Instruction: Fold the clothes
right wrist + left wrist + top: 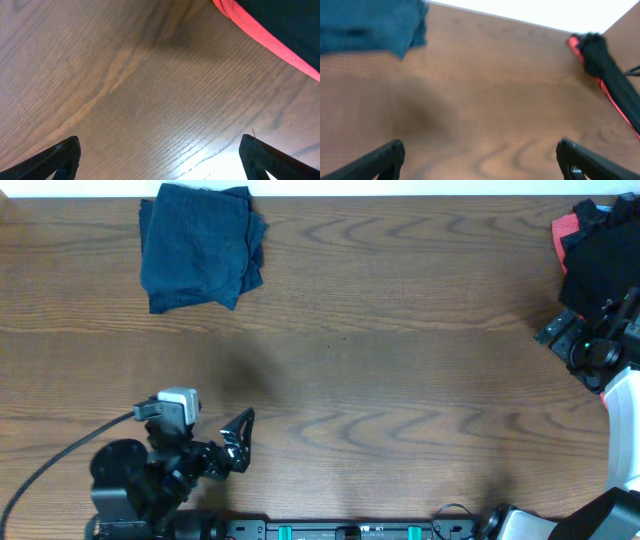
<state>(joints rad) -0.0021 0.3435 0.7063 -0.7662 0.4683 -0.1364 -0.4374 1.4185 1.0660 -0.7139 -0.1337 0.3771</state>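
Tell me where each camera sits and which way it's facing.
Overhead: above the table, looking straight down; folded navy shorts far left, black-and-red cloth far right; left arm and right arm show.
Left wrist: on the left arm, facing forward across the table; left hand open at bottom corners.
Right wrist: close over the table, by the cloth; right hand open.
Shared: all three see the black-and-red cloth.

One wooden tabletop (400,330) carries two lots of cloth. One is a folded navy bundle (198,248) at the far left. The other is a black heap (598,240) with a red edge at the far right; the number of pieces in that heap cannot be told. There are two arms, the left arm (125,480) and the right arm (625,395), and two claws, the left claw (480,150) and the right claw (160,150). At least two cables show.
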